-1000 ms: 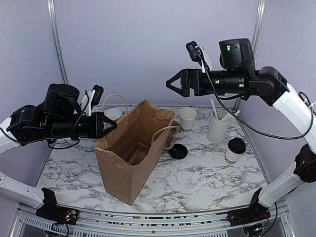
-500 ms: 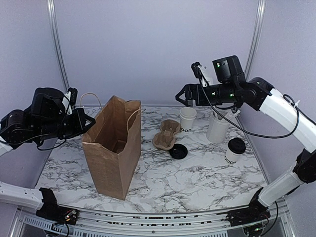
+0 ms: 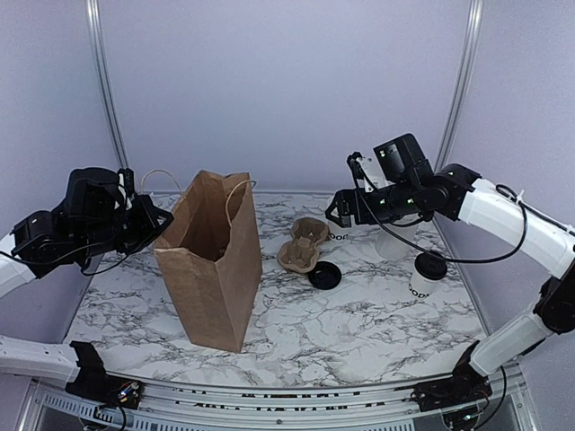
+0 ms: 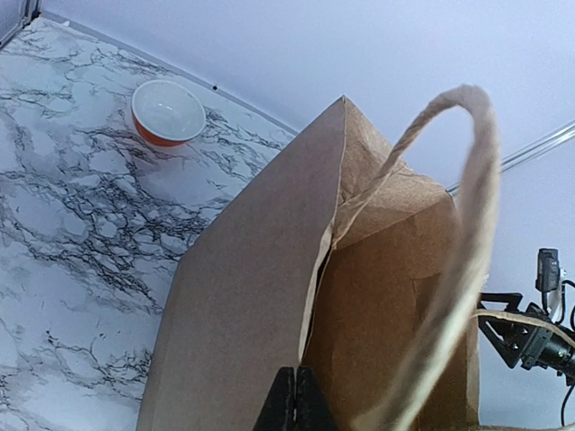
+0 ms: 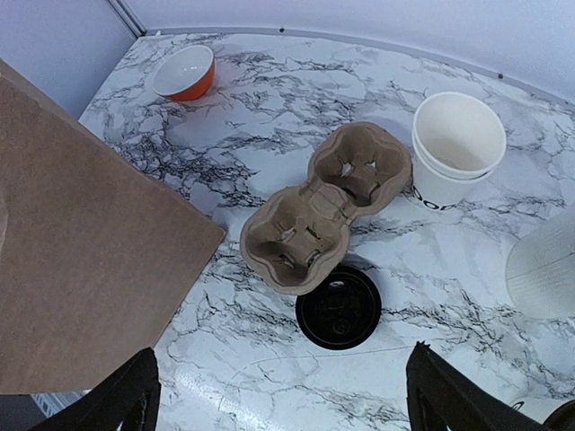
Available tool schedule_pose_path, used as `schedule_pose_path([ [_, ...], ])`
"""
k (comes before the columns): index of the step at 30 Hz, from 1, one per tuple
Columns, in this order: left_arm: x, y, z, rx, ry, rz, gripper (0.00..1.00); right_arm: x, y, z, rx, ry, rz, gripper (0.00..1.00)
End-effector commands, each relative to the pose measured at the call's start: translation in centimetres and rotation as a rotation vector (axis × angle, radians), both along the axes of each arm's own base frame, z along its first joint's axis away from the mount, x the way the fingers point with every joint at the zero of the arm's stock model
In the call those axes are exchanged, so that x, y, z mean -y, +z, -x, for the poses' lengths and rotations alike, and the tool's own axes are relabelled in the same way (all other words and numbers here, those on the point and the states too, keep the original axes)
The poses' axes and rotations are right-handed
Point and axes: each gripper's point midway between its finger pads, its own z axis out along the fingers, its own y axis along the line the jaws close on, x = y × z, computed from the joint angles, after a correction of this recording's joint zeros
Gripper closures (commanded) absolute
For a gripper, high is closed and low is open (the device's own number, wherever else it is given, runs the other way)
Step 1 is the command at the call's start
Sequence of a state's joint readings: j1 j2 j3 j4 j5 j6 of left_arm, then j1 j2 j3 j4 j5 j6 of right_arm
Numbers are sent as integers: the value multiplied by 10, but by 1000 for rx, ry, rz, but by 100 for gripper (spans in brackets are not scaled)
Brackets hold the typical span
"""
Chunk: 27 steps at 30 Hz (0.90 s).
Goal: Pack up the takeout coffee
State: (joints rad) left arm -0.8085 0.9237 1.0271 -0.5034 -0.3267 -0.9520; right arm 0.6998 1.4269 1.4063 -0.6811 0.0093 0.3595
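The takeout coffee (image 3: 427,272), a small white cup with a black lid, stands at the right of the table. The brown paper bag (image 3: 211,260) stands upright and open at the left. My left gripper (image 3: 162,221) is shut on the bag's top rim; the left wrist view shows the closed fingertips (image 4: 296,404) pinching the bag wall (image 4: 243,305). My right gripper (image 3: 337,208) hangs open and empty above the cup carrier (image 3: 303,244), well left of the coffee. In the right wrist view its spread jaws (image 5: 283,377) frame the carrier (image 5: 323,211) and a loose black lid (image 5: 339,307).
An open white cup (image 5: 458,148) stands behind the carrier. A larger white cup (image 3: 395,242) is partly hidden by my right arm. A small orange-banded bowl (image 4: 168,112) sits at the back left. The loose lid (image 3: 324,276) lies in front of the carrier.
The bag has been pulled left and stood upright by my left gripper, uncovering the carrier. My right arm has come down and forward over the carrier, jaws still open.
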Motion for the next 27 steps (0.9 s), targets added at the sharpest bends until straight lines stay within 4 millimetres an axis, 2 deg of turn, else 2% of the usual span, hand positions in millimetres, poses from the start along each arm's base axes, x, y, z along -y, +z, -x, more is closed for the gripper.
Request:
schedule_pose_path([
  [1, 15, 6, -4, 16, -48, 50, 93, 11, 9, 0, 23, -46, -15, 8],
  [7, 17, 14, 1, 42, -93, 47, 77, 36, 2, 3, 19, -160, 19, 4],
  [11, 16, 22, 5, 58, -116, 25, 62, 49, -4, 9, 6, -199, 53, 0],
  [16, 10, 28, 8, 86, -134, -30, 41, 63, -8, 13, 21, -222, 106, 0],
  [24, 8, 48, 15, 149, -186, -56, 5, 88, -30, 18, -21, -289, 223, 0],
  [25, 7, 49, 16, 153, -189, -63, 2, 91, -30, 18, -20, -297, 224, 0],
  [27, 6, 54, 17, 167, -196, -73, 1, 98, -29, 19, -16, -315, 228, 0],
])
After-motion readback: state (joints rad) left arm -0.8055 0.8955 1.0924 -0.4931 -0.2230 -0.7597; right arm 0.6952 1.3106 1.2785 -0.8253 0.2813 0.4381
